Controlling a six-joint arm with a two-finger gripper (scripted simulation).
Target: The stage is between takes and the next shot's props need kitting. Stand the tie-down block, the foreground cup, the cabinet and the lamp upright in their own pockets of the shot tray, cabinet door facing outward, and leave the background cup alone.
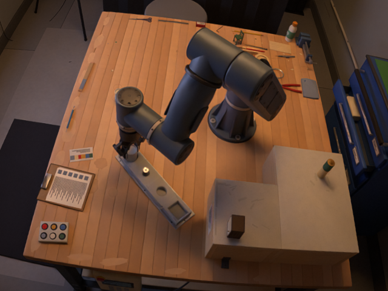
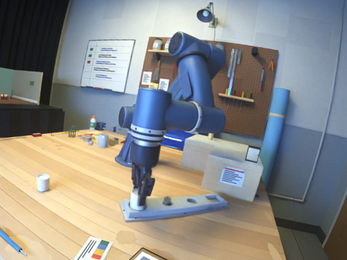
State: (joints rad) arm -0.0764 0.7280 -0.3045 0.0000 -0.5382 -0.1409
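The grey shot tray (image 1: 154,189) (image 2: 173,206) lies diagonally on the near-left part of the wooden table. A white cup (image 1: 132,152) (image 2: 136,200) stands upright in the tray's end pocket, held by my closed gripper (image 1: 128,151) (image 2: 141,195). The small tie-down block (image 1: 145,170) (image 2: 167,200) sits in the pocket beside it, while the round pocket and the square pocket further along hold nothing. The brown cabinet (image 1: 236,226) (image 2: 253,154) stands on the lower pale block, and the lamp (image 1: 326,168) on the taller one. A second white cup (image 2: 43,182) stands alone on the table's left.
Behind the tray stands my arm's base (image 1: 232,120), with scattered tools and a bottle (image 1: 291,31) along the far edge. The two stepped pale blocks (image 1: 282,203) fill the right. A clipboard (image 1: 66,187), colour card (image 1: 81,154) and paint palette (image 1: 53,232) lie left of the tray.
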